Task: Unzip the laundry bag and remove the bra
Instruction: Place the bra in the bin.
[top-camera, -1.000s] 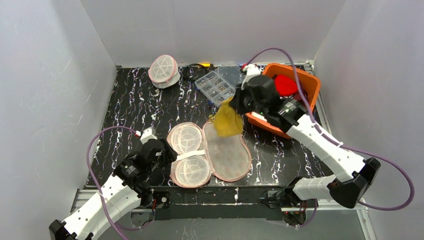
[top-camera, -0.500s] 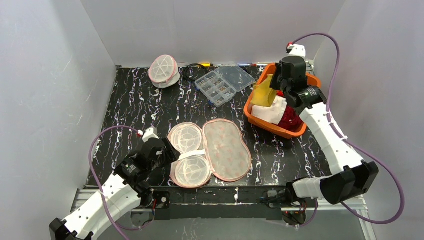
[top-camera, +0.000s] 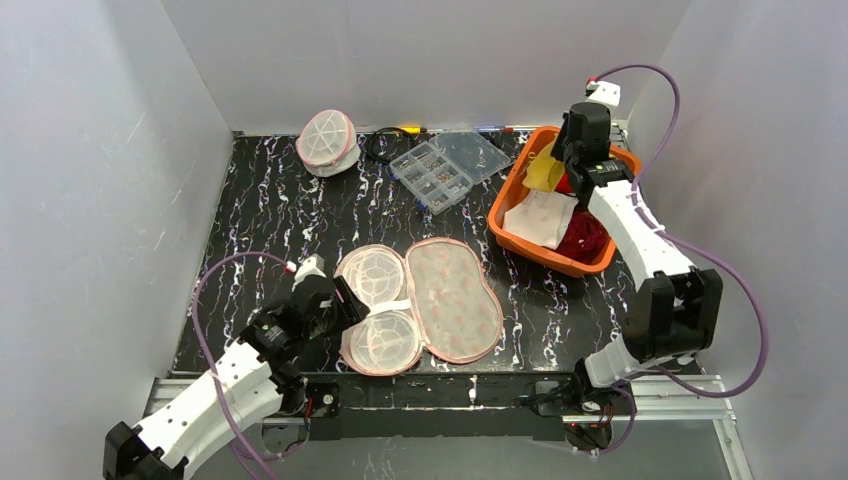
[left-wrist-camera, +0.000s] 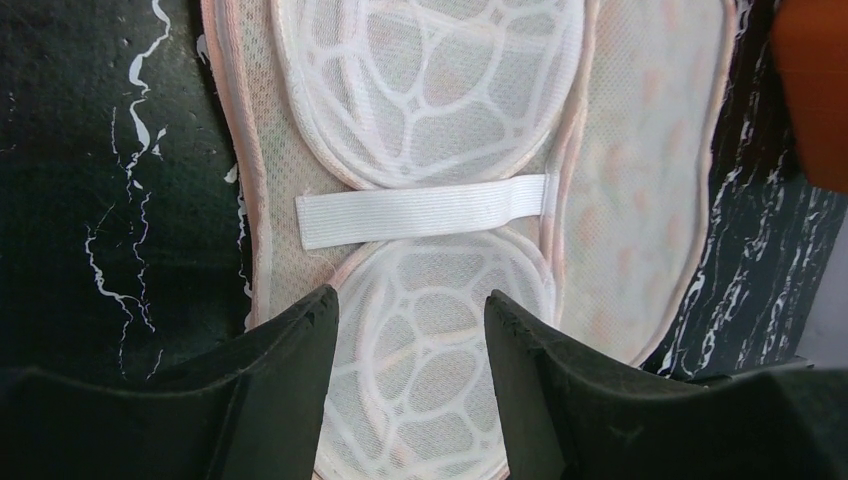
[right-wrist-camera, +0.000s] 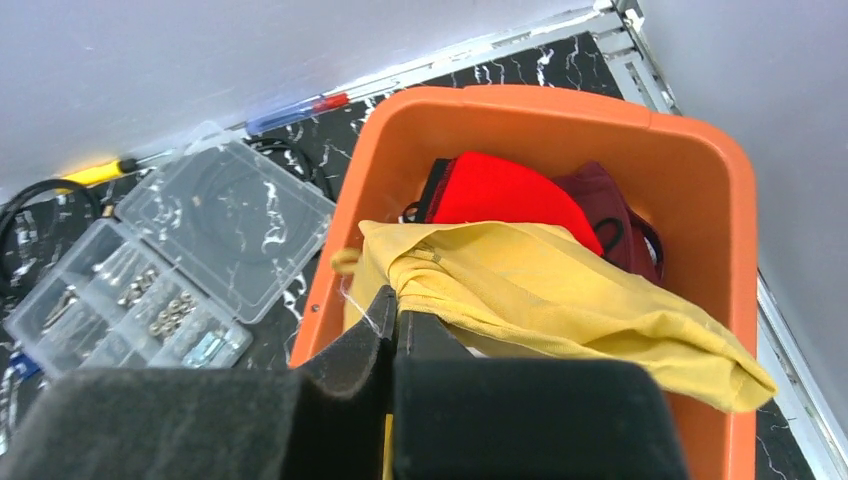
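The laundry bag (top-camera: 420, 300) lies unzipped and spread flat at the near middle of the table (top-camera: 260, 220). Its two ribbed mesh cups sit on the left half, joined by a white elastic strap (left-wrist-camera: 420, 212), and its flat pink-rimmed lid is folded out to the right. On my left wrist view the left gripper (left-wrist-camera: 410, 300) hangs over the nearer cup with its jaws partly apart and nothing between them; I cannot tell whether the fingers touch the mesh. The right gripper (right-wrist-camera: 393, 305) is up at the far right over the orange bin (top-camera: 497, 215), pinched tight on a fold of the yellow garment (right-wrist-camera: 550, 290), which drapes over a red garment (right-wrist-camera: 500, 195) and a maroon one (right-wrist-camera: 610, 200) inside the bin. A white cloth (top-camera: 540, 218) lies in the bin's nearer part. Just left of the bin is the open clear compartment box (top-camera: 430, 175), and a closed round mesh pod (top-camera: 326, 140) stands at the back left.
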